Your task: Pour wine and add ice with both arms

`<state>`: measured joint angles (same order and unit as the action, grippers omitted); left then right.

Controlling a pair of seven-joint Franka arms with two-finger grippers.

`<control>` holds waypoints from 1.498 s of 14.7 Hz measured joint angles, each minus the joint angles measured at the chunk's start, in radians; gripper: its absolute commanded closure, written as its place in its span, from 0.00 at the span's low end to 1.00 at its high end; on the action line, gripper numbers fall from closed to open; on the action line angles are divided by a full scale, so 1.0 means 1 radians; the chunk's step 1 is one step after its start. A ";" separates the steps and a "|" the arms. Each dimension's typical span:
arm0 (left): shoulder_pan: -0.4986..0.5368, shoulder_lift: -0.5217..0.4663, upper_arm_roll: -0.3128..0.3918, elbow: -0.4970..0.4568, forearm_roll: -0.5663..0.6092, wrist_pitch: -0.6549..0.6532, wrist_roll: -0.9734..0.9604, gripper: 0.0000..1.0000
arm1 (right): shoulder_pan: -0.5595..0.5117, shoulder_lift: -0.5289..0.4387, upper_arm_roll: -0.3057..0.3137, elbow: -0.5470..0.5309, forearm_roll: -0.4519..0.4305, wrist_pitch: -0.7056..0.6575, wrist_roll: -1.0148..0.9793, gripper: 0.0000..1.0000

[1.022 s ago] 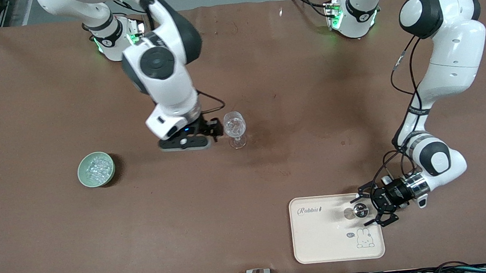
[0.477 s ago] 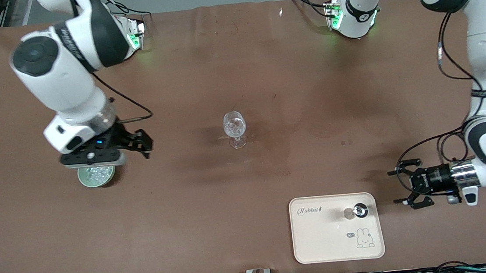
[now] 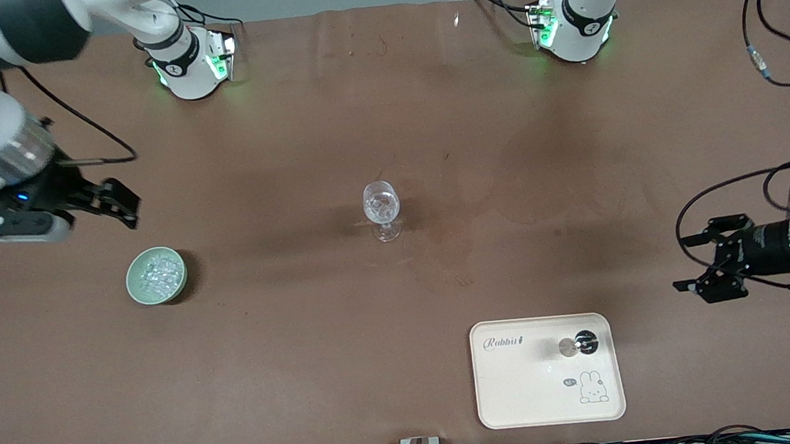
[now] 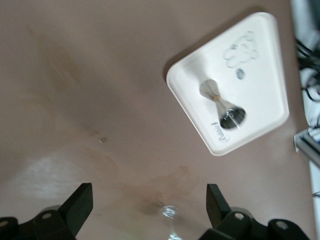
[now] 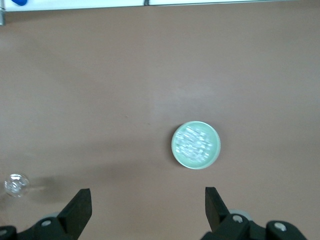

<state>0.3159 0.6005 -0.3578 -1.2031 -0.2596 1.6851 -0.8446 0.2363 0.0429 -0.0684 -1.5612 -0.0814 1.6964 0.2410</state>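
A clear stemmed wine glass (image 3: 382,210) stands mid-table with glinting clear pieces in its bowl. It also shows in the right wrist view (image 5: 16,184) and as a blurred glint in the left wrist view (image 4: 170,212). Ice (image 3: 157,273) fills a pale green bowl (image 3: 136,287) toward the right arm's end, also in the right wrist view (image 5: 195,145). My right gripper (image 3: 123,203) is open and empty, up in the air beside the bowl. My left gripper (image 3: 685,264) is open and empty, over the table at the left arm's end, apart from the tray.
A cream tray (image 3: 524,389) with a rabbit drawing lies near the front edge; a small silver and dark vessel (image 3: 580,343) stands on it. Tray (image 4: 270,95) and vessel (image 4: 222,104) also show in the left wrist view. Cables run along the front edge.
The right gripper moved from near the wine glass toward the right arm's end of the table. The left gripper drew away from the tray toward the left arm's end. Both stayed open.
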 measured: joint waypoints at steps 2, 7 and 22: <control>-0.003 -0.072 -0.038 -0.003 0.105 -0.029 0.067 0.00 | -0.049 -0.034 0.000 0.000 0.000 -0.041 -0.070 0.00; -0.002 -0.191 -0.088 -0.009 0.286 -0.067 0.343 0.00 | -0.130 -0.066 0.002 0.021 0.000 -0.108 -0.190 0.00; -0.302 -0.684 0.205 -0.397 0.296 -0.139 0.692 0.00 | -0.281 -0.061 0.102 0.077 0.064 -0.209 -0.212 0.00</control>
<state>0.0141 -0.0831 -0.1528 -1.6005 0.0361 1.5465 -0.1521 -0.0449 -0.0178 0.0337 -1.4841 -0.0171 1.4870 0.0294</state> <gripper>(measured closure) 0.000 0.000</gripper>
